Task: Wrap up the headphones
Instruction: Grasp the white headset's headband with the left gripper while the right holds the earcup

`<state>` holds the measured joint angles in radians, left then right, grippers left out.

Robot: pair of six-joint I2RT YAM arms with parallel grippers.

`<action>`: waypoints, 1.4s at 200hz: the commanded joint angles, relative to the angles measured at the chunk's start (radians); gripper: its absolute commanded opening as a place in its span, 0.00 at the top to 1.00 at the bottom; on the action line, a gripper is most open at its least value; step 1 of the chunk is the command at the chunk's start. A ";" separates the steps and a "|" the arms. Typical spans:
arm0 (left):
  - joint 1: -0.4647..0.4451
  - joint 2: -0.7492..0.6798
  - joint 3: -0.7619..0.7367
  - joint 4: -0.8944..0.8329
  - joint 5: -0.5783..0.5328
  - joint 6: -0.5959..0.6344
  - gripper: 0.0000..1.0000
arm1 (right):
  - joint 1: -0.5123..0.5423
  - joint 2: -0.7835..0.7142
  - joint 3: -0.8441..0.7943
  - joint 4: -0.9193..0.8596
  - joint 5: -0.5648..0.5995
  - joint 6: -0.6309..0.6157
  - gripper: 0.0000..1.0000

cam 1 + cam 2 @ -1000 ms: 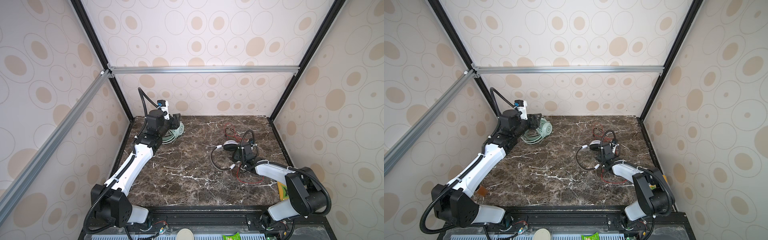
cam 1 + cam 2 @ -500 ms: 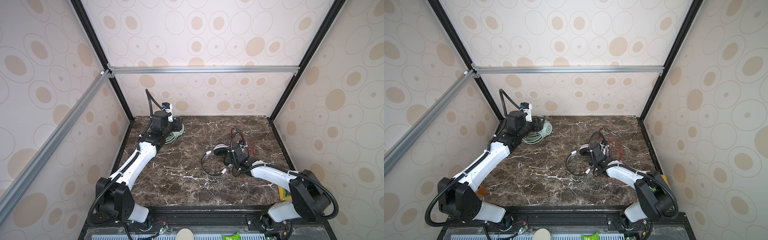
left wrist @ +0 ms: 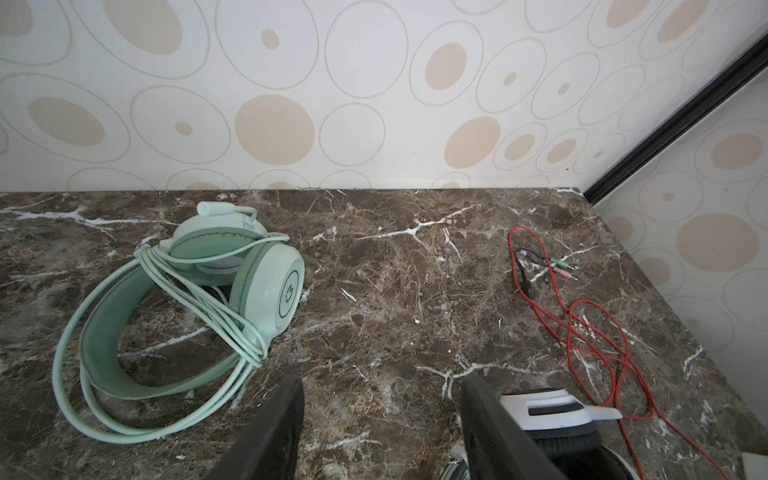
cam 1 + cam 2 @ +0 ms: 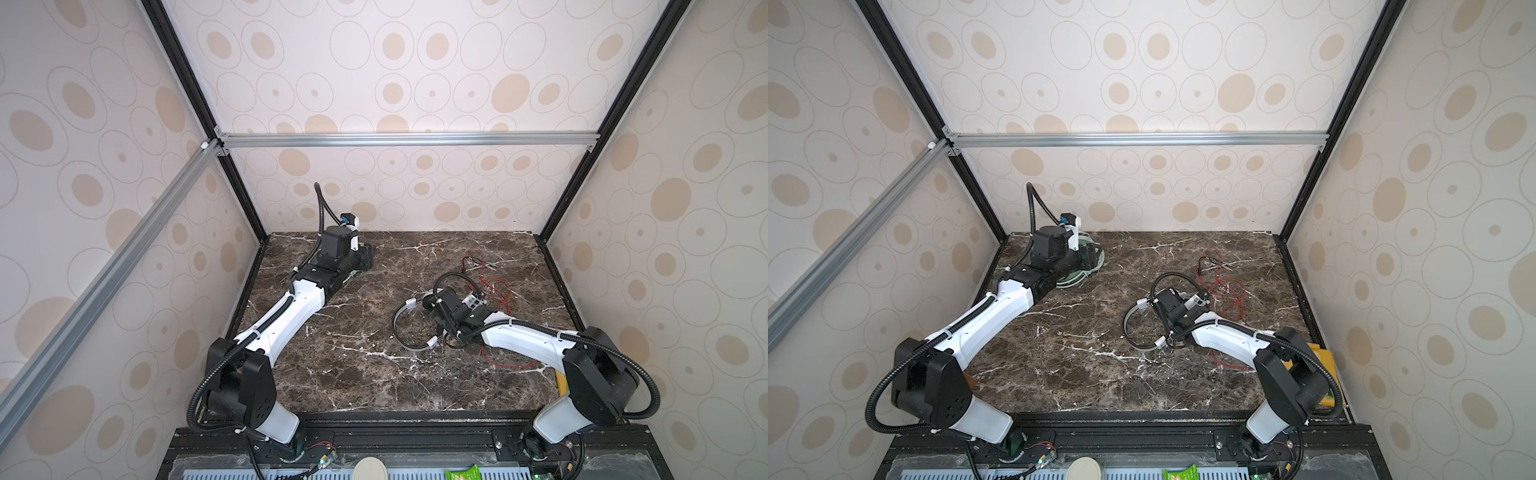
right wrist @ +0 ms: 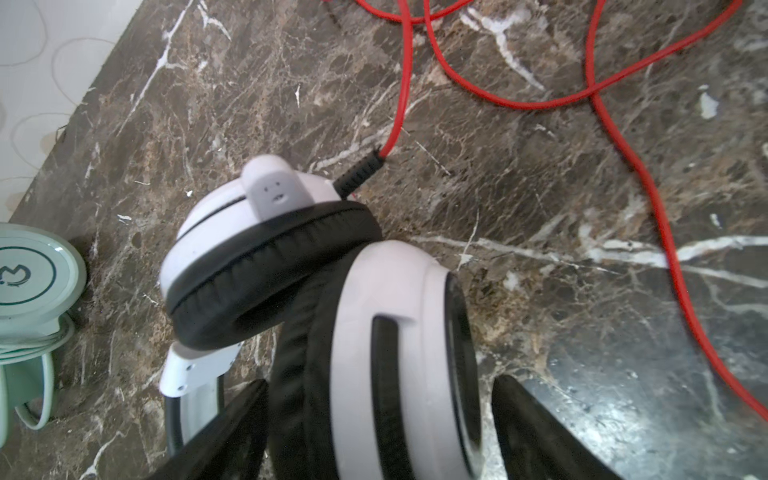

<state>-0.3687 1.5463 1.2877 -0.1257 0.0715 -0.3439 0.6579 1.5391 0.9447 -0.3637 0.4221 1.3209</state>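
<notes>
Mint-green over-ear headset (image 3: 286,291) lies flat at the back-left of the dark brown marble worktop (image 4: 353,374), near the back wall. Its pale green cable (image 3: 199,303) is looped several turns across band and cups, so this one reads as wrapped already. Left claw (image 3: 382,382) hovers just beside it, fingers spread, nothing between them; probably parked clear because that job looks finished.

White-and-black over-ear headset (image 5: 399,332) sits right of centre, cups leaning against each other, its black-and-grey headband (image 4: 399,332) arcing toward the middle. Right claw (image 5: 380,384) straddles the nearer white cup, fingers spread, with a gap showing on one side, so no firm pinch. Likely placed there to steady or turn the cups for winding.

Thin red cable (image 5: 623,137) leaves the far cup through a black strain relief and sprawls in loose loops toward the back-right. Its small plugs (image 3: 561,266) lie apart near the wall.

Judgement: about half done. The red cable needs gathering, and tangles are a risk.
</notes>
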 commanded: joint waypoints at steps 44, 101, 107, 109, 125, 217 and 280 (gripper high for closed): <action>-0.191 0.077 0.067 -0.182 -0.167 -0.065 0.41 | -0.213 -0.387 -0.180 -0.034 -0.146 -0.511 0.15; -0.321 0.150 0.114 -0.480 0.082 -0.525 0.44 | -0.235 -0.623 -0.493 0.183 -0.101 -0.686 0.15; -0.323 0.160 0.111 -0.503 0.119 -0.577 0.46 | -0.236 -0.637 -0.519 0.207 -0.101 -0.688 0.15; -0.325 0.161 0.108 -0.509 0.127 -0.593 0.46 | -0.237 -0.641 -0.525 0.215 -0.100 -0.688 0.15; -0.342 0.183 0.097 -0.590 0.185 -0.756 0.49 | -0.241 -0.653 -0.549 0.239 -0.108 -0.676 0.15; -0.447 0.321 0.099 -0.687 0.169 -0.988 0.47 | -0.242 -0.783 -0.570 0.170 -0.111 -0.650 0.15; -0.435 0.406 0.162 -0.731 0.111 -0.982 0.46 | -0.242 -0.981 -0.607 0.124 -0.035 -0.678 0.16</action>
<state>-0.8146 1.9057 1.3998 -0.8074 0.2188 -1.3045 0.4194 0.5953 0.3649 -0.2089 0.3466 0.6563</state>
